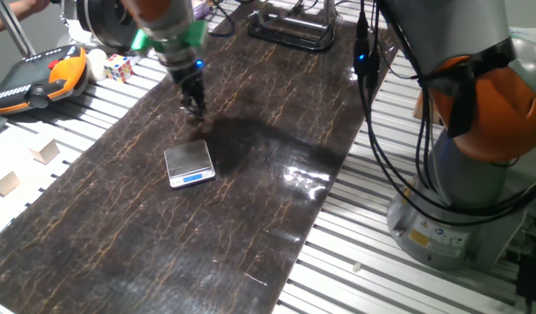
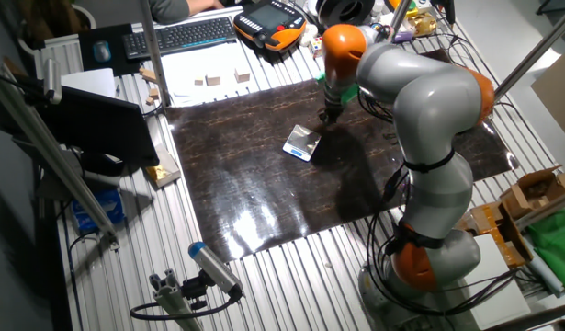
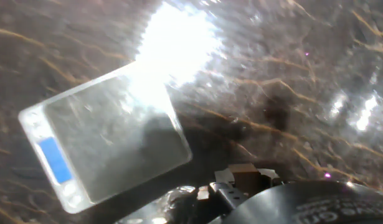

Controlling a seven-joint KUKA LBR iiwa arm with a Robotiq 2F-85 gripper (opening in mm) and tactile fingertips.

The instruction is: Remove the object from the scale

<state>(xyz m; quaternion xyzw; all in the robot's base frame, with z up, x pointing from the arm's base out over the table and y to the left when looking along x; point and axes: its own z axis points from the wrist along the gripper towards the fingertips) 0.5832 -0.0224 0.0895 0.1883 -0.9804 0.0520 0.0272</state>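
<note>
The scale (image 1: 189, 164) lies flat on the dark mat, its blue display on the near edge and its platform bare. It also shows in the other fixed view (image 2: 302, 142) and in the hand view (image 3: 107, 140). My gripper (image 1: 194, 106) hangs just beyond the scale, off its far corner and close above the mat (image 1: 250, 174). In the hand view a small brown cube, the object (image 3: 244, 173), sits between the fingertips at the bottom edge, beside the scale and not over it. The jaws look shut on it. The cube is too small to make out in the fixed views.
A Rubik's cube (image 1: 119, 66) and an orange teach pendant (image 1: 37, 78) lie at the far left. Pale tan blocks (image 1: 45, 153) sit on the slatted table left of the mat. A black stand (image 1: 289, 30) is at the mat's far end. The arm's base (image 1: 477, 174) stands on the right.
</note>
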